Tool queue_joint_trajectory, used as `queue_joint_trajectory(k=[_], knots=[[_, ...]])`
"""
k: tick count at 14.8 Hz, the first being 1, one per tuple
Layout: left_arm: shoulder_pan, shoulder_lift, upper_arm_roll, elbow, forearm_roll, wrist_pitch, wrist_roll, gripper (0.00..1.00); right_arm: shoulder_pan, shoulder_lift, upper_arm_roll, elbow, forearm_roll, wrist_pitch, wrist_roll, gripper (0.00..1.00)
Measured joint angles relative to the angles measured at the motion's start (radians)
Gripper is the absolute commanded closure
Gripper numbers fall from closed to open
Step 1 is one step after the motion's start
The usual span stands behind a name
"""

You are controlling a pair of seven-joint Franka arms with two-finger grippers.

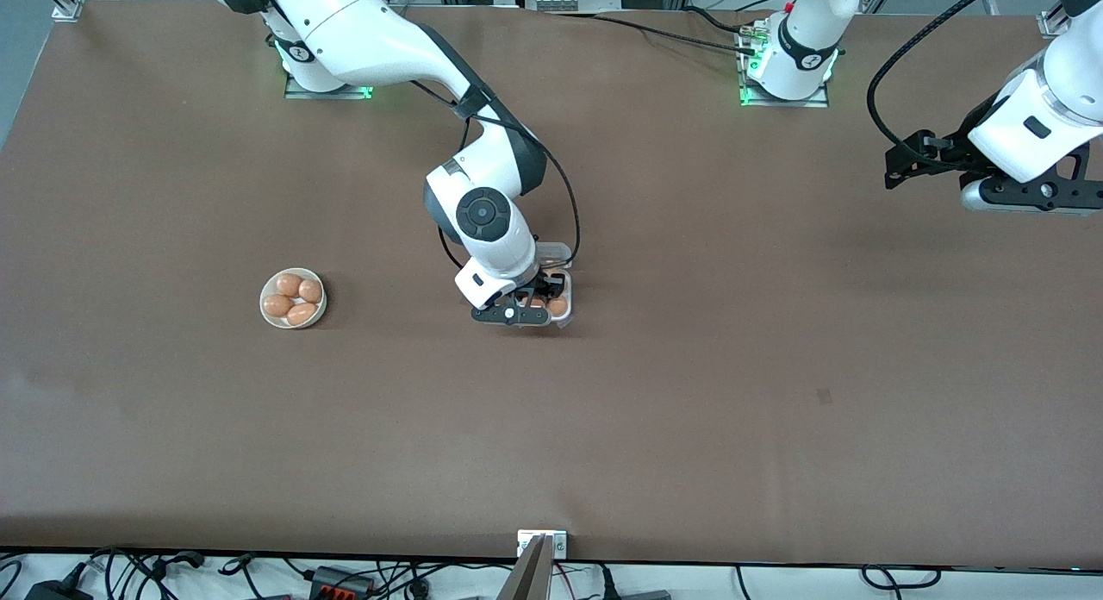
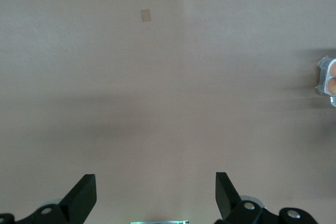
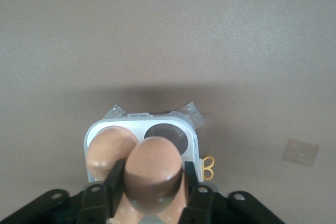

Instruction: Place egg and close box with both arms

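The box (image 1: 564, 281) is a small white four-cell carton with its clear lid open, in the middle of the table. It also shows in the right wrist view (image 3: 191, 135), with one empty cell and eggs in other cells. My right gripper (image 1: 539, 300) is over the box, half open around a brown egg (image 3: 154, 169), seen in the right wrist view (image 3: 154, 174). My left gripper (image 1: 900, 165) waits open and empty above the left arm's end of the table; it shows in the left wrist view (image 2: 156, 198). The box's edge (image 2: 326, 74) shows there too.
A round white bowl (image 1: 293, 298) with several brown eggs sits toward the right arm's end of the table. A small tape mark (image 1: 825, 396) lies on the brown tabletop nearer the front camera. A metal bracket (image 1: 542, 544) stands at the front edge.
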Motion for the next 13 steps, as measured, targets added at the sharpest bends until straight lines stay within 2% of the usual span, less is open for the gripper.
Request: queue_joint_trajectory(k=[5, 8, 10, 13], knots=[[0.0, 0.0, 0.0, 0.0, 0.0, -0.001, 0.0, 0.0, -0.007, -0.037, -0.019, 0.045, 0.002, -0.126, 0.001, 0.0], [0.0, 0.0, 0.0, 0.0, 0.0, -0.001, 0.0, 0.0, -0.014, -0.108, -0.063, 0.11, -0.051, -0.298, -0.01, 0.0], [0.0, 0.0, 0.0, 0.0, 0.0, -0.001, 0.0, 0.0, -0.025, -0.152, -0.09, 0.146, -0.097, -0.407, -0.057, 0.0], [0.0, 0.0, 0.0, 0.0, 0.0, -0.001, 0.0, 0.0, -0.079, -0.216, -0.132, 0.16, -0.106, -0.489, -0.185, 0.0]])
